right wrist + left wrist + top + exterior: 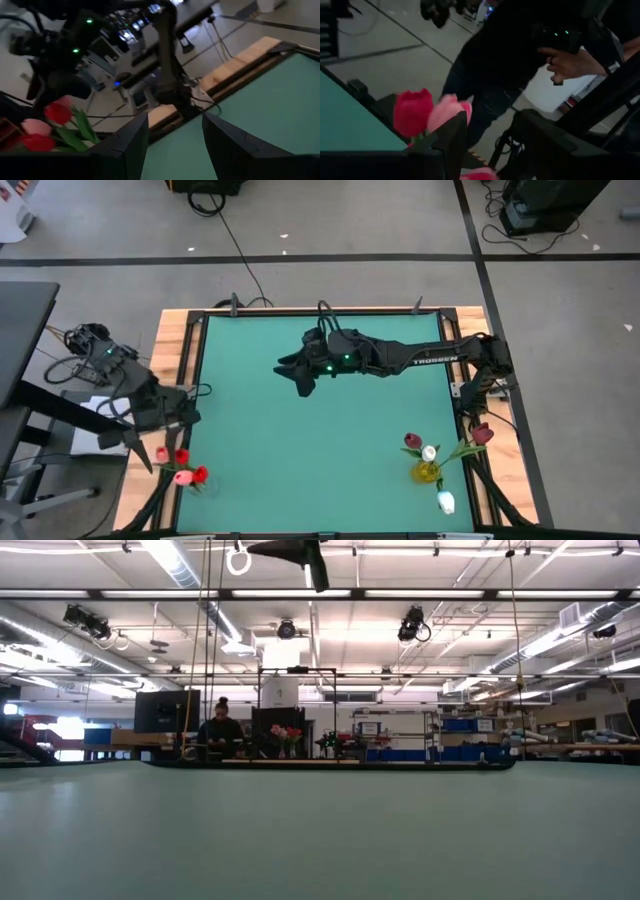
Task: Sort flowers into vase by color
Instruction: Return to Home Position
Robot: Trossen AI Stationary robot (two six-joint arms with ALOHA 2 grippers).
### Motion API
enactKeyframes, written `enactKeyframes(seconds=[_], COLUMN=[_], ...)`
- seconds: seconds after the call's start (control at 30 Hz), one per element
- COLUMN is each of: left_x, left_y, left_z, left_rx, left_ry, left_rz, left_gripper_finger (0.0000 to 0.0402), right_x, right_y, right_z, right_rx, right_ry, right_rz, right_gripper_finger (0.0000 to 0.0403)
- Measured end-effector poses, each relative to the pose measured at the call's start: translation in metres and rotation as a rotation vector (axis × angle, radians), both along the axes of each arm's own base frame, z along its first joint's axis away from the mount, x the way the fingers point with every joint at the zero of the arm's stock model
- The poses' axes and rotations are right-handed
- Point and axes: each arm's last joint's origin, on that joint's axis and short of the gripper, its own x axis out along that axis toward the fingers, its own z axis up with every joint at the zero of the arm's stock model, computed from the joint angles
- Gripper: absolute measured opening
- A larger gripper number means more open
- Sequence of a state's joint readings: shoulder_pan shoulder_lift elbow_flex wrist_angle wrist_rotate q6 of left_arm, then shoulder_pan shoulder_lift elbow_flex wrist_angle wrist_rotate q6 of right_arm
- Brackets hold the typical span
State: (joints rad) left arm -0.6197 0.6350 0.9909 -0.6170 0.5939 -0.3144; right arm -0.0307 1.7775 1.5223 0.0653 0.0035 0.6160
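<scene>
Homing well means retracting high and slow: the right gripper (303, 385) hangs empty, fingers apart, over the middle of the green table (300, 470) with a free path, I judge, while the left gripper (140, 448) (state I cannot tell) is just beside the red and pink tulips (185, 468), the maroon and white tulips (428, 450) well apart.

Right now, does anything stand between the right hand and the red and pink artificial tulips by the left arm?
Nothing visible does. Only bare green table mat lies between the open right hand and the red and pink artificial tulips. The left arm is moving beside them, off that line.
</scene>
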Motion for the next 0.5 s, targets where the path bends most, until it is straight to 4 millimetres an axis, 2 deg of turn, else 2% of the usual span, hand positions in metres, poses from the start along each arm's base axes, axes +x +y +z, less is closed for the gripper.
enactKeyframes(seconds=[0.13, 0.23, 0.4, 0.5], left_x=[-0.005, -0.01, -0.023, -0.029], left_y=[0.008, 0.019, 0.044, 0.052], left_z=[0.019, 0.036, 0.06, 0.067], left_rx=[-0.004, 0.045, 0.187, 0.254], left_ry=[-0.073, -0.168, -0.281, -0.321], left_rz=[0.124, 0.306, 0.663, 0.761], left_gripper_finger=[0.0189, 0.0189, 0.0187, 0.0175], right_x=[0.001, -0.002, -0.024, -0.041], right_y=[0.0, 0.0, -0.002, -0.002], right_z=[0.007, 0.016, 0.041, 0.056], right_rx=[-0.017, -0.063, -0.211, -0.287], right_ry=[-0.072, -0.12, -0.12, -0.11], right_rz=[0.018, 0.009, -0.057, -0.054], right_gripper_finger=[0.0195, 0.0194, 0.0169, 0.0135])
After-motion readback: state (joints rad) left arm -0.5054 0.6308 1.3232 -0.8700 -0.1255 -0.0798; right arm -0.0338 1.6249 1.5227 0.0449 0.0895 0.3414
